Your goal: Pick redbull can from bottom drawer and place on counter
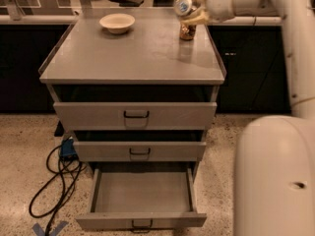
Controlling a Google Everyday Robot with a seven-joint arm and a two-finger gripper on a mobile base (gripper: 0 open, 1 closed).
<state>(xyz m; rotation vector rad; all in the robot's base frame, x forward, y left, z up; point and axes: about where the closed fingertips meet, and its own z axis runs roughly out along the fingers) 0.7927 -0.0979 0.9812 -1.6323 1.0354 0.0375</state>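
Note:
My gripper (191,8) is at the top of the view, above the back right part of the counter (133,50). It is shut on the redbull can (184,5), a slim silvery can held on its side with its shiny lid facing the camera. The can is in the air, in front of and above the brown-gold can (187,31). The bottom drawer (141,194) is pulled open below the two other drawers, and its grey floor holds nothing.
A pale bowl (117,22) stands at the back left of the counter. The brown-gold can stands at the back right. Black cables (56,181) lie on the speckled floor left of the cabinet. My white arm (275,171) fills the right side.

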